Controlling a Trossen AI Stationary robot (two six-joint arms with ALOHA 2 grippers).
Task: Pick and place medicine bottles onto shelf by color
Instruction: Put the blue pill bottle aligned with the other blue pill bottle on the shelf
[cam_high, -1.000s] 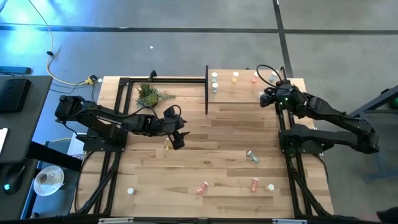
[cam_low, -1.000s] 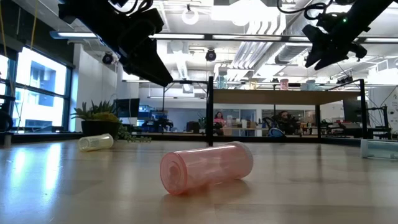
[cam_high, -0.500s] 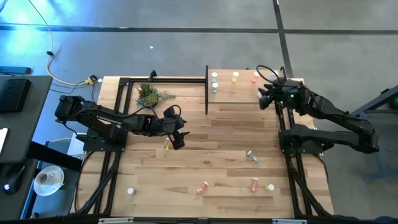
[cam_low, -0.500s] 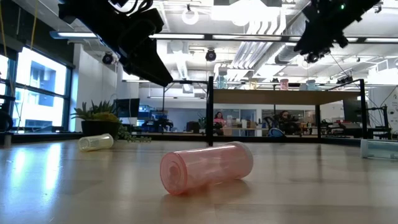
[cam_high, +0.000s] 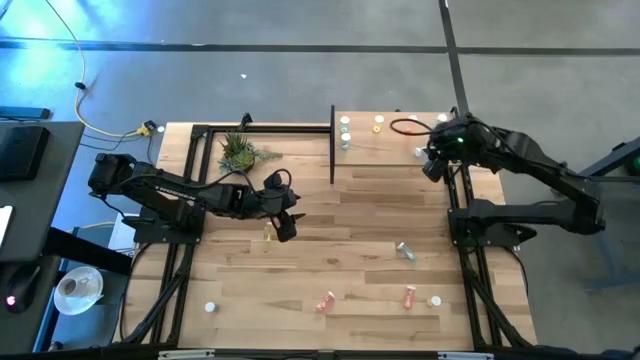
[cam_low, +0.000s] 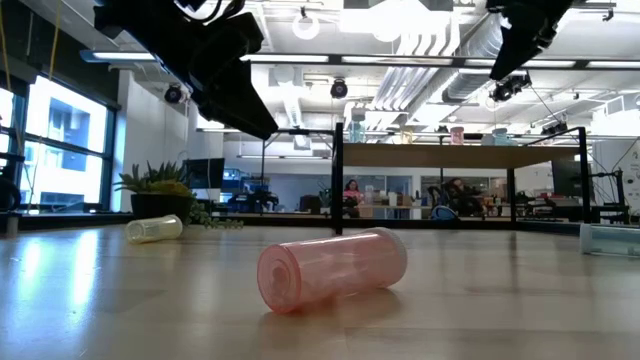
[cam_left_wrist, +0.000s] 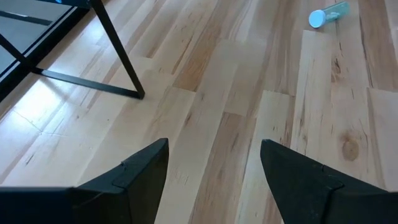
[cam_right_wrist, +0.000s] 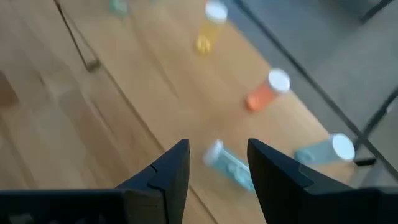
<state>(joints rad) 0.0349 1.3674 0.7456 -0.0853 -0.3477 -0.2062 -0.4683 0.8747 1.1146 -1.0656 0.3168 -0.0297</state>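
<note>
From above, the shelf (cam_high: 385, 140) sits at upper centre-right with the right gripper (cam_high: 432, 165) over its right end, jaws parted and empty. Only that wrist's camera shows a teal bottle (cam_right_wrist: 229, 164) lying beneath it, beside four standing ones. The left gripper (cam_high: 284, 226), left of centre, gapes wide above bare table. An orange-red bottle (cam_low: 332, 269) fills the low view's centre. Shelf colours blur from overhead.

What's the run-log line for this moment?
left hand: open, empty, above table | right hand: open, empty, over shelf | teal bottle: lying on shelf
</note>
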